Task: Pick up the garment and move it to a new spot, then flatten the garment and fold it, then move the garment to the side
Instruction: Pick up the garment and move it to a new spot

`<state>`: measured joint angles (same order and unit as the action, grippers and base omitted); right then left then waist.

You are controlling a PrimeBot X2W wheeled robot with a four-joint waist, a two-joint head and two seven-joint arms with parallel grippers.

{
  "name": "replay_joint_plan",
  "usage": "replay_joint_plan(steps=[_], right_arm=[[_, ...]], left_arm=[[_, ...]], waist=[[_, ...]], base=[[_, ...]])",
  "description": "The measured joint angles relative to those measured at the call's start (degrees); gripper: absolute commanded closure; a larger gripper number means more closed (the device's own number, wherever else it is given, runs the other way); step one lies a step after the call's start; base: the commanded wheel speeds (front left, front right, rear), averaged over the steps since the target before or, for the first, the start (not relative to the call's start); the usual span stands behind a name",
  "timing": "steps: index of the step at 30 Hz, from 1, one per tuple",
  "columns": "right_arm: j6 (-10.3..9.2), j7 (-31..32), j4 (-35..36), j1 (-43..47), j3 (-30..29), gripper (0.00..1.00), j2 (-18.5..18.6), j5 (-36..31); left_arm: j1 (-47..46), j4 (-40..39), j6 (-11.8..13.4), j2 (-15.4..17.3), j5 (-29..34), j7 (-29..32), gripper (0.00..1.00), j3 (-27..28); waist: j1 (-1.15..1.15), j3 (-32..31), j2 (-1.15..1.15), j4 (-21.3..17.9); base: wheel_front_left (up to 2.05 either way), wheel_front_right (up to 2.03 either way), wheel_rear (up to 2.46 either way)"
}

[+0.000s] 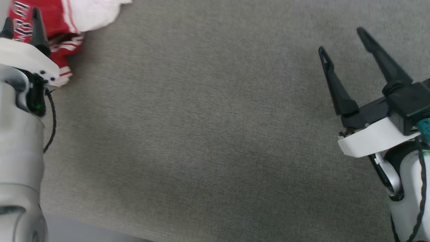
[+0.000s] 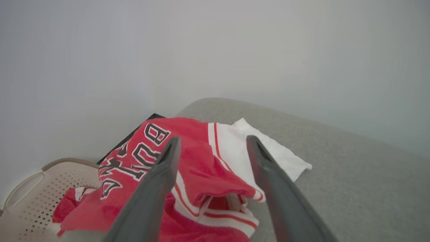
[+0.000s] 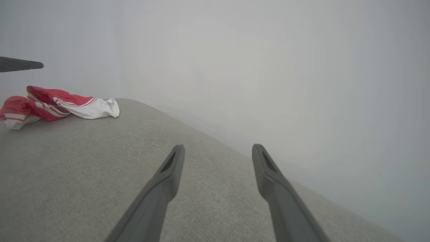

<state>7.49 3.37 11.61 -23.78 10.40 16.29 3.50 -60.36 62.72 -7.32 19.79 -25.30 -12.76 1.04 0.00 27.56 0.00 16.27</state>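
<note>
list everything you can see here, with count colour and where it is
crumpled red jersey-style shirt with white sleeves and black lettering: one, red and white, far left corner of the surface, partly over the basket
grey woven fabric surface: one, grey, spread under both arms
perforated plastic basket: one, beige, off the surface's left edge, under the shirt's edge
flat dark object: one, black, behind the shirt; what it is cannot be told
plain wall: one, pale grey, beyond the surface
left claw: one, dark fingers, open, at the shirt
right claw: one, dark fingers, open, above bare surface on the right
</note>
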Motion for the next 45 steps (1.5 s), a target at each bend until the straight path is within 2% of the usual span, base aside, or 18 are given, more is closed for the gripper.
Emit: replay_joint_plan(steps=[4,9,16,23,24,25,35,45], right_arm=[[0.00,1.29,3.00,-1.05,0.34,0.00,0.25,-0.27],[0.00,2.94,6.04,-2.14,0.52,0.00,0.64,-0.52],[0.00,4.69,8.77,-2.94,0.41,0.00,1.12,-0.56],[0.00,5.28,9.53,-3.61,0.65,0.00,1.52,-0.57],[0.00,5.30,9.66,-3.67,0.65,0.00,1.53,-0.57],[0.00,5.42,9.66,-3.74,0.66,0.00,1.48,-0.57],[0.00,4.45,7.88,-3.72,-0.59,0.00,0.97,-0.56],[0.00,1.36,4.90,-2.27,-1.60,0.00,-1.65,-0.11]], left_arm=[[-4.16,6.39,0.86,0.81,-0.41,3.92,0.00,0.02],[-6.09,9.82,2.45,0.94,-0.62,10.93,0.00,-0.42],[-6.71,10.42,3.83,0.84,-3.13,22.85,0.00,0.18],[-7.34,9.50,4.30,1.10,-3.27,29.58,0.00,-0.65],[-7.34,9.53,4.27,1.12,-3.45,29.58,0.64,-0.62],[-7.36,9.51,3.83,1.15,-3.41,29.78,1.00,-0.87],[-8.08,10.82,2.53,2.26,-2.52,26.64,1.00,-2.74],[-12.38,10.11,1.44,5.92,-0.67,24.05,1.00,-5.49]], waist=[[0.00,2.67,0.00,-1.02],[0.00,5.15,0.00,-1.97],[0.00,7.08,0.00,-2.40],[0.00,7.98,0.01,-2.42],[0.00,8.03,0.00,-2.40],[0.00,8.02,0.00,-2.41],[0.00,5.68,0.00,-1.84],[0.00,0.73,0.00,-1.10]], base=[[0.00,0.00,0.00],[0.00,0.00,0.00],[0.00,0.00,0.00],[0.00,0.00,0.00],[0.00,0.00,0.00],[0.00,0.00,0.00],[0.00,0.00,0.00],[0.00,0.00,0.00]])
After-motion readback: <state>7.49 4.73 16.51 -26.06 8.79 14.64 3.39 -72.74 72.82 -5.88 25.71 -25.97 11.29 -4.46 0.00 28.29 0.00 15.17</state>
